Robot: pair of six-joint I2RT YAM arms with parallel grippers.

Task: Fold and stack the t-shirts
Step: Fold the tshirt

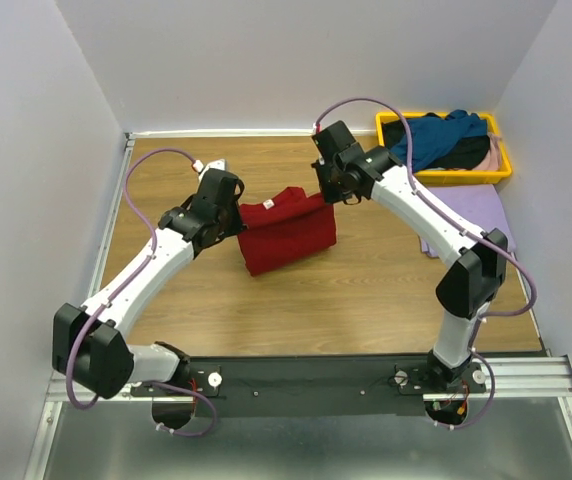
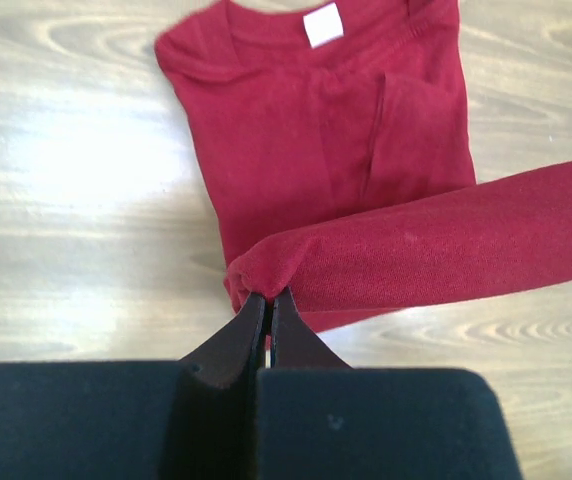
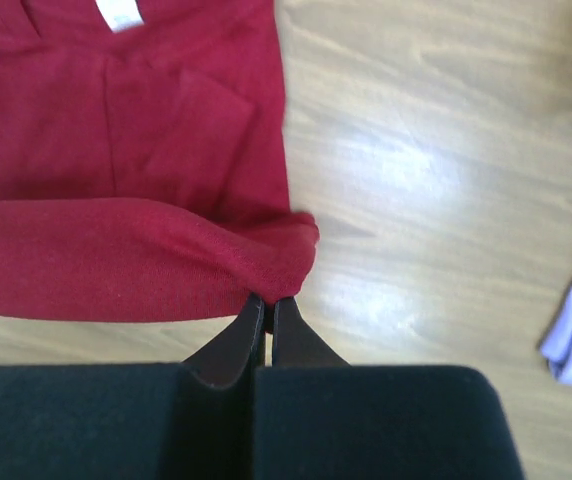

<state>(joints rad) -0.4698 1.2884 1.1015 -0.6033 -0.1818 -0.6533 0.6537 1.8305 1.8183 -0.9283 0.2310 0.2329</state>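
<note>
Left wrist view: left gripper (image 2: pixel 268 295) jaws fully closed, nipping a small corner of the dark red t-shirt (image 2: pixel 306 150) right at the fingertips. Right wrist view: right gripper (image 3: pixel 269 298) same, jaws pressed together on the opposite corner of that shirt. Not much cloth in either pinch.

Between the two pinches a rolled band of red cloth runs raised above the flat part of the shirt. Flat part lies on the table (image 1: pixel 366 290), sleeves tucked in, white neck tag up, collar on the far side as each wrist camera sees it. Top view puts the shirt mid-table, between the two arms.

Further out: lavender t-shirt (image 1: pixel 471 215) folded on the right side of the table, well apart from the red one. Yellow tray (image 1: pixel 446 178) in the far right corner holds the teal t-shirt (image 1: pixel 441 135), with black and pale pink cloth under it.

Judged step: carrying the lifted edge over for a cross fold.

Risks:
- Tip-only grip, so a corner may slip out if the band is pulled taut.
- Arms moving unevenly would skew the fold.
- Dragging the flat layer could pull the tucked sleeves open.
- Letting go at different heights would leave a crooked edge.
</note>
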